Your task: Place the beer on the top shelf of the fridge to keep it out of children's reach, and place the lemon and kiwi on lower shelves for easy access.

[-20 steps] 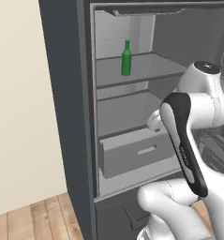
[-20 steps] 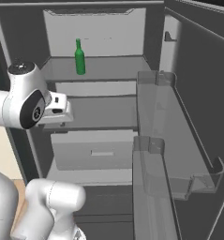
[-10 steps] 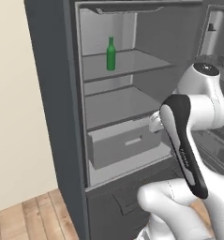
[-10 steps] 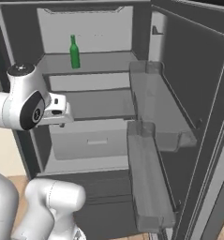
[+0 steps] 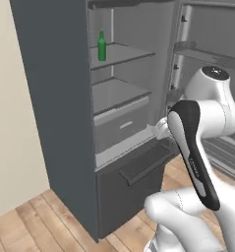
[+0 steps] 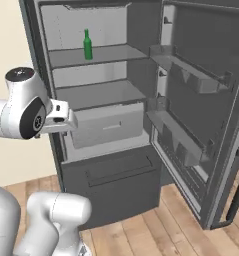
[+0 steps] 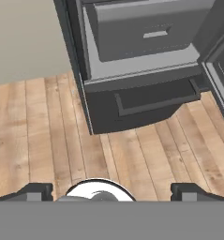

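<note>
- In front of the open fridge (image 6: 141, 90), the whole scene sits differently than a second ago: the base cameras now take in the wooden floor (image 7: 48, 136) and the fridge's dark lower front, which were barely in frame before. The shift is of the entire picture, so the base has driven, backing off and swinging; the things inside have not moved.
- The beer (image 6: 87, 44) stands upright on the top shelf (image 6: 108, 54), toward its left side as before. It is well above and far ahead of the gripper (image 7: 111, 190).
- Gripper: jaws spread wide, nothing between the fingertips (image 7: 36, 191). It looks down at the floor, with the pale drawer (image 7: 146, 28) beyond it.
- Judgement: the bottle part of the task looks done. The retreat with an empty hand suggests the robot is leaving to fetch the lemon or kiwi.
- The lower shelves (image 6: 98, 94) carry no fruit, so that part remains.
- Beer, appearance: slim green glass, long narrow neck, standing straight, base flat on the pale grey panel, clear of the side wall. In the left base view the beer (image 5: 102, 46) reads the same, high above the arm's elbow.
- The door (image 6: 201, 100) hangs open to the gripper's right, its bins bare.
</note>
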